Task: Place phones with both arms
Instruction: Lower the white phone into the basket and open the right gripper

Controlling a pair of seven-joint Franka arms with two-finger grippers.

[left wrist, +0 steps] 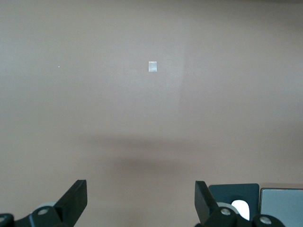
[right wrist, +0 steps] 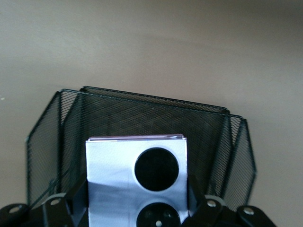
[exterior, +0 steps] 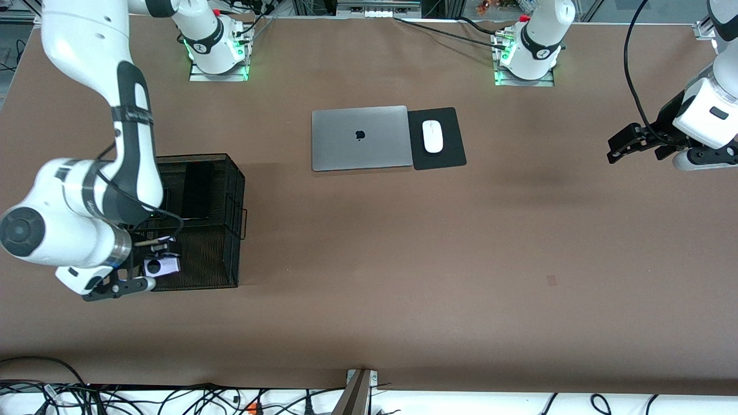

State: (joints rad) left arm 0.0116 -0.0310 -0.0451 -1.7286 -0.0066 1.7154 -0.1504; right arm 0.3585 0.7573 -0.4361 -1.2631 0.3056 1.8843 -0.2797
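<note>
The right end effector (right wrist: 137,208) grips the lilac flip phone (exterior: 163,266), holding it over the mesh basket (exterior: 233,190) at the right arm's end of the table (exterior: 403,259). Released high or tilted, the phone could catch a mesh divider or strike what seems to be a black phone (exterior: 197,193) inside. The left end effector (exterior: 620,144) waits spread and empty over bare table.

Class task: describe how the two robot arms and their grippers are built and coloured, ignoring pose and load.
Both arms are glossy white rounded shells with black-grey joint bands. The right arm carries a black strap and thin black cables; the left arm trails a black cable. The bases glow green. The right gripper and left gripper are black, with two flat fingers fixed by silver screws.
</note>
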